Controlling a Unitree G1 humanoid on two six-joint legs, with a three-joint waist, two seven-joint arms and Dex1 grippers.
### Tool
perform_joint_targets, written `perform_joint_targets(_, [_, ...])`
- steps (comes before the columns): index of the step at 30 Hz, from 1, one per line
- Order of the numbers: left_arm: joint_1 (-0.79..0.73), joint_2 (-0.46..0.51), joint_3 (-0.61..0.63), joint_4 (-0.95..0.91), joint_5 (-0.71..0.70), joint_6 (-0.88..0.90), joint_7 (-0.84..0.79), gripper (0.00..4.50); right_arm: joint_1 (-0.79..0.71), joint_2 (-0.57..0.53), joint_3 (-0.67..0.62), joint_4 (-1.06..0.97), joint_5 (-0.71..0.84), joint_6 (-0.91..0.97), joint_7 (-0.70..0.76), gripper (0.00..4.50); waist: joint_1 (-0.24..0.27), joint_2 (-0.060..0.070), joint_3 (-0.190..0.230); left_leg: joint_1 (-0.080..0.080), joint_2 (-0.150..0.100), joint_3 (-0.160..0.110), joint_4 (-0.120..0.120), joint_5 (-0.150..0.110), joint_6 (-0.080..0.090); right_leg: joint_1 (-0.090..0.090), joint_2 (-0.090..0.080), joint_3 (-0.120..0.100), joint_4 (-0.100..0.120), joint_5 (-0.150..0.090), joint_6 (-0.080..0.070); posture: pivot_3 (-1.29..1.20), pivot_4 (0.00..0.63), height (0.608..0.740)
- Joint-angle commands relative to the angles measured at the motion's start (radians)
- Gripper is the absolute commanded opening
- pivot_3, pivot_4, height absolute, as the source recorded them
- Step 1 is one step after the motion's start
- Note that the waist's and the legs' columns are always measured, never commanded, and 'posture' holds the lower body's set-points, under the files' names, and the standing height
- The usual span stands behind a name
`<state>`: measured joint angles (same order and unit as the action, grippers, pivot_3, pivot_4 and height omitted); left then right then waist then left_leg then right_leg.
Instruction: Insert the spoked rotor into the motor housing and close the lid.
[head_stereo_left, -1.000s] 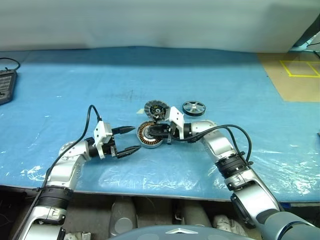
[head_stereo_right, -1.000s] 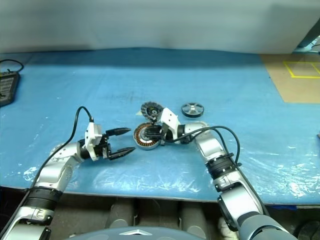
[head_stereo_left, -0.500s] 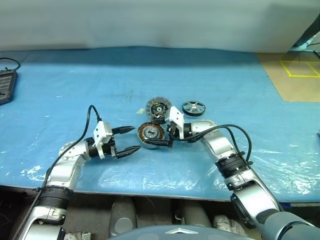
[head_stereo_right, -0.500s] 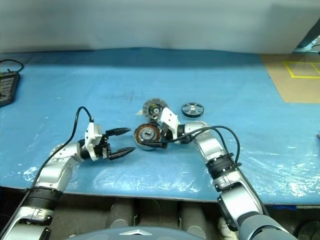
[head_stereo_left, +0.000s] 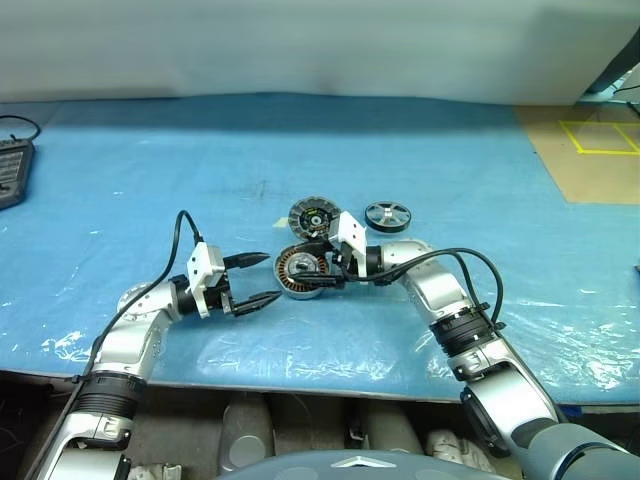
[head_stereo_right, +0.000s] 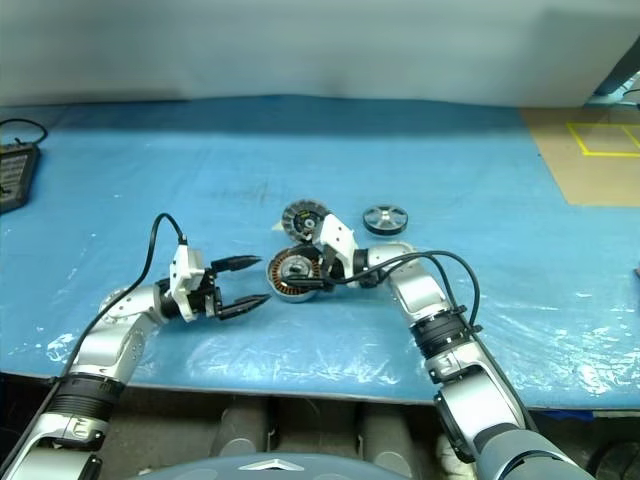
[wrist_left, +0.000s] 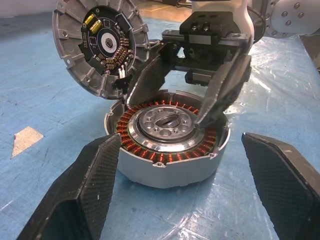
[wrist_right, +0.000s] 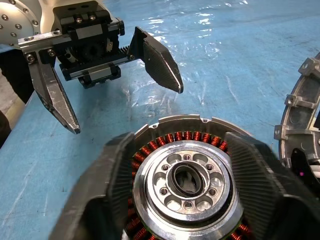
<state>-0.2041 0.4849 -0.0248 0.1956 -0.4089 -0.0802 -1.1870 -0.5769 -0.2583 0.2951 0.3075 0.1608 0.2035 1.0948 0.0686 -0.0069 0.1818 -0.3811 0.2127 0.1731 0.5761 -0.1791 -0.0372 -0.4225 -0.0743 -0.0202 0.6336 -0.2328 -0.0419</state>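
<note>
Mid-table on the blue mat (head_stereo_left: 150, 170), wide bare sheet lies on every side of the parts. One motor housing (head_stereo_left: 302, 271) sits flat, copper windings up; one lid (head_stereo_left: 311, 217) leans tilted just behind it, touching its rim; one spoked rotor (head_stereo_left: 387, 216) lies apart to the right. Right gripper (wrist_left: 192, 97) reaches in level from the right, fingers straddling the housing top, not clamped. Left gripper (head_stereo_left: 258, 279) hovers level just left of the housing, fingers spread wide, holding nothing.
</note>
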Motion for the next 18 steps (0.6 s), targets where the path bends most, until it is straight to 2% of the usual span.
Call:
perform_joint_targets(1, [-0.002, 0.000, 0.019, -0.003, -0.002, -0.021, -0.001, 4.07, -0.008, 0.005, -0.012, -0.026, 0.012, -0.020, -0.002, 1.69, 0.000, 0.000, 0.000, 0.000, 0.000, 0.000, 0.000, 0.000, 0.000, 0.000, 0.000, 0.000, 0.000, 0.000, 0.000, 0.00, 0.150, 0.740])
perform_joint_targets(5, [-0.002, -0.001, 0.018, -0.002, -0.002, -0.020, -0.001, 4.07, -0.008, 0.004, -0.012, -0.025, 0.011, -0.021, -0.003, 0.25, 0.000, 0.000, 0.000, 0.000, 0.000, 0.000, 0.000, 0.000, 0.000, 0.000, 0.000, 0.000, 0.000, 0.000, 0.000, 0.00, 0.150, 0.740])
perform_joint_targets(6, [-0.003, -0.001, 0.018, -0.002, -0.002, -0.021, -0.001, 4.07, -0.008, 0.004, -0.012, -0.026, 0.011, -0.022, -0.004, 0.02, 0.000, 0.000, 0.000, 0.000, 0.000, 0.000, 0.000, 0.000, 0.000, 0.000, 0.000, 0.000, 0.000, 0.000, 0.000, 0.00, 0.150, 0.740])
perform_joint_targets(18, [-0.002, -0.007, 0.017, -0.003, 0.002, -0.025, 0.009, 4.07, -0.001, -0.011, 0.002, -0.026, -0.001, -0.022, 0.003, 0.02, 0.000, 0.000, 0.000, 0.000, 0.000, 0.000, 0.000, 0.000, 0.000, 0.000, 0.000, 0.000, 0.000, 0.000, 0.000, 0.00, 0.150, 0.740])
